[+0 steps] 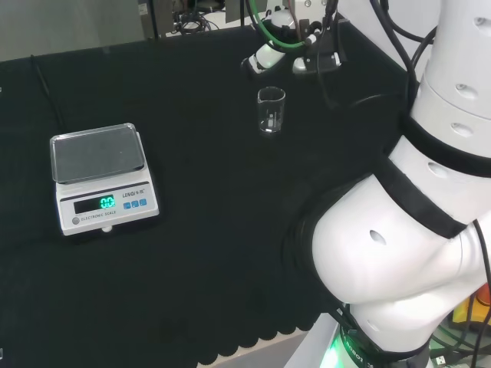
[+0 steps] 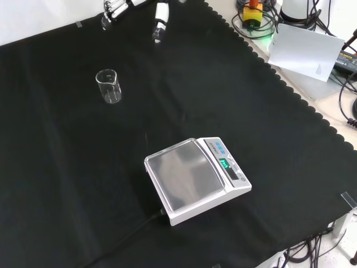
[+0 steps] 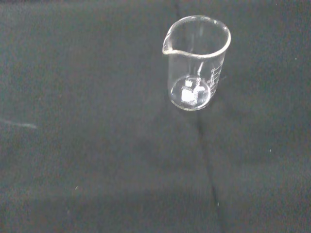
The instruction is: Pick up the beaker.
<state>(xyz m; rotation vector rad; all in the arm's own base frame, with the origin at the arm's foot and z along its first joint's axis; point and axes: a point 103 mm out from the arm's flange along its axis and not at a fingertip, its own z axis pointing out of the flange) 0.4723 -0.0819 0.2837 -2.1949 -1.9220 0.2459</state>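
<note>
A small clear glass beaker (image 1: 271,111) stands upright and empty on the black cloth, with its spout at the rim. In the front view the beaker (image 2: 109,85) is at the upper left, and in the wrist view the beaker (image 3: 197,63) looks close, with white graduation marks on its wall. The hand (image 1: 265,57) hovers beyond the beaker in the head view, apart from it. In the front view the hand (image 2: 160,19) comes in at the top edge above the beaker, fingers spread and relaxed, holding nothing.
A white digital scale (image 1: 100,176) with a lit green display sits left of the beaker; in the front view the scale (image 2: 195,178) is at centre. The arm's white links (image 1: 399,238) stand at the head view's right. Papers and cables (image 2: 304,47) lie beyond the cloth's scalloped edge.
</note>
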